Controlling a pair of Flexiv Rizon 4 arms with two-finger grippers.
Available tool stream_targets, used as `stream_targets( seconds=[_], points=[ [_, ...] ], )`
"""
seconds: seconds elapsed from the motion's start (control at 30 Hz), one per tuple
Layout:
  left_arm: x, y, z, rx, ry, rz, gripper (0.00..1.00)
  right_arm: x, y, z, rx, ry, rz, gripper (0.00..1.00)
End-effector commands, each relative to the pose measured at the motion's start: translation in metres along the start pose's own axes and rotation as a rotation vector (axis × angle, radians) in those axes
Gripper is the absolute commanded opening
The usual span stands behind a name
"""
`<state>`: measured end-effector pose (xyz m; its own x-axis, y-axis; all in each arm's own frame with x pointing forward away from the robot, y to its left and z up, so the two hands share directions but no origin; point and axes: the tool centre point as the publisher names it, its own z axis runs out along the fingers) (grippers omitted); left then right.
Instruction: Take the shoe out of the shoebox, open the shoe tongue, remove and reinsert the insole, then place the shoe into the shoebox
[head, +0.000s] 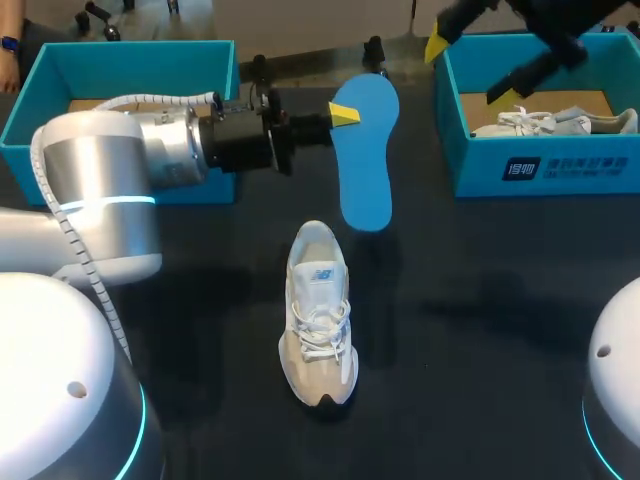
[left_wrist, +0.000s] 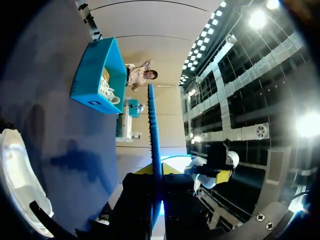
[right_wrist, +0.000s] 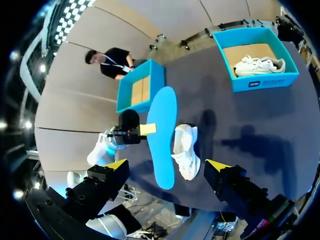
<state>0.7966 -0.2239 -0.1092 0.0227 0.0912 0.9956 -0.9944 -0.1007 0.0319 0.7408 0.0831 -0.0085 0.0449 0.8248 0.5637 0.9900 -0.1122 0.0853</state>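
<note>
From above, my left claw (head: 343, 113) is clamped on the blue insole (head: 365, 165), beyond the white shoe (head: 318, 315) that stands upright on the table (head: 480, 300). An empty box (head: 130, 65) sits behind that arm. My right claw (head: 470, 65) hangs spread wide over the other box (head: 540, 165), which holds a second shoe (head: 555, 122).

From my left wrist, the insole (left_wrist: 151, 125) shows edge-on, pinched from both sides, with the shoe (left_wrist: 20, 175) off beside it.

From my right wrist, my fingertips (right_wrist: 117, 164) stand far apart, gripping nothing. Under them the insole (right_wrist: 162, 125), held up in my left claw, shows just beside the shoe (right_wrist: 186, 150).
</note>
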Motion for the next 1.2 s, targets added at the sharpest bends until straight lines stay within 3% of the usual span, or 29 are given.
stream_targets(
  seconds=[0.03, 0.33, 0.83, 1.2],
  points=[
    [-0.003, -0.002, 0.003, -0.002, 0.003, 0.001, 0.00, 0.012, 0.010, 0.002, 0.017, -0.263, -0.007, 1.00],
    [-0.006, -0.004, 0.005, 0.005, -0.002, 0.004, 0.00, 0.030, 0.015, 0.005, 0.010, -0.426, -0.026, 1.00],
    [-0.009, -0.004, 0.002, 0.011, -0.014, 0.005, 0.00, 0.057, 0.027, 0.029, -0.010, -0.638, -0.042, 1.00],
    [-0.008, -0.003, -0.001, 0.018, -0.011, 0.001, 0.00, 0.059, 0.031, 0.038, -0.027, -0.693, -0.029, 1.00]
  ],
)
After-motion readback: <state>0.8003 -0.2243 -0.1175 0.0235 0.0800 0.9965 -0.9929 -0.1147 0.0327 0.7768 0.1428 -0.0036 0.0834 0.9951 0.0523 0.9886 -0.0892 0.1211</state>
